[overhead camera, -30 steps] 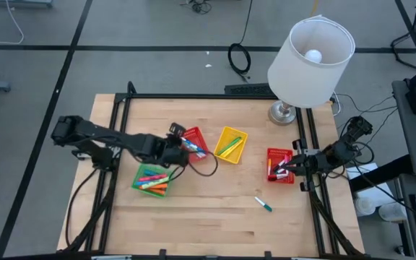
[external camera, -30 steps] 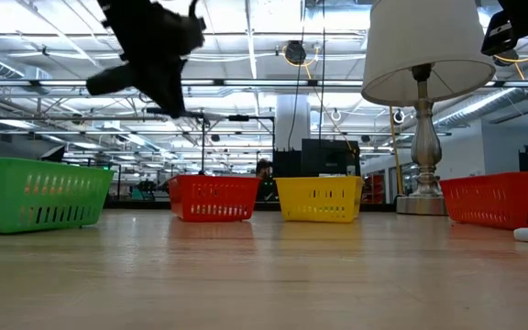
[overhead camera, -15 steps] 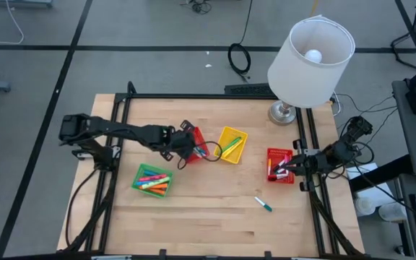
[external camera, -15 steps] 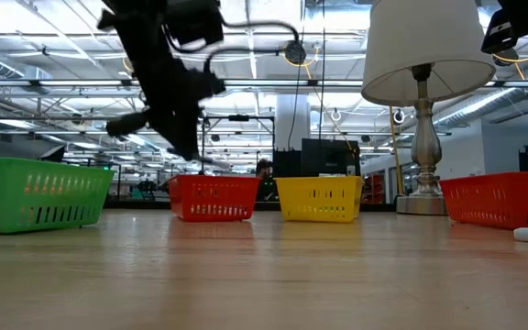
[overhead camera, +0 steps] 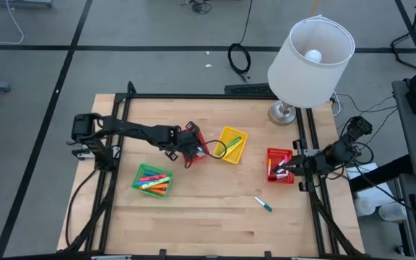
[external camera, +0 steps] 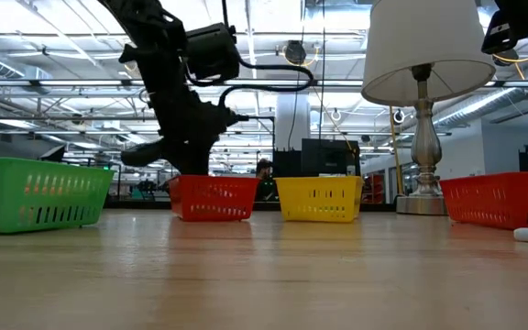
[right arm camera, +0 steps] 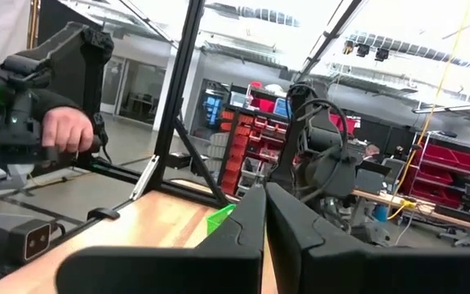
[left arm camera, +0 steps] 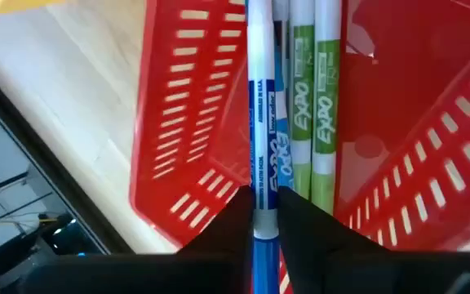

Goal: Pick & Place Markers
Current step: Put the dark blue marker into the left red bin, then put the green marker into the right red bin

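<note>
Blue marker over the left red basket.
We hold the left end effector (left arm camera: 265, 214) clamped on the marker (left arm camera: 261, 122) above the basket (overhead camera: 196, 139) to drop it alongside two green ones; the right end effector (right arm camera: 265, 214), pressed together, waits far right.

A white-shaded lamp (overhead camera: 310, 52) stands at the wooden table's (overhead camera: 208, 217) far corner

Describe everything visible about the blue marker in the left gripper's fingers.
The blue marker is a thin pen with a white barrel, blue print and a blue end. The left gripper pinches it near that end, over the red mesh basket. It points lengthwise into the basket, alongside two green-labelled markers lying inside.
</note>
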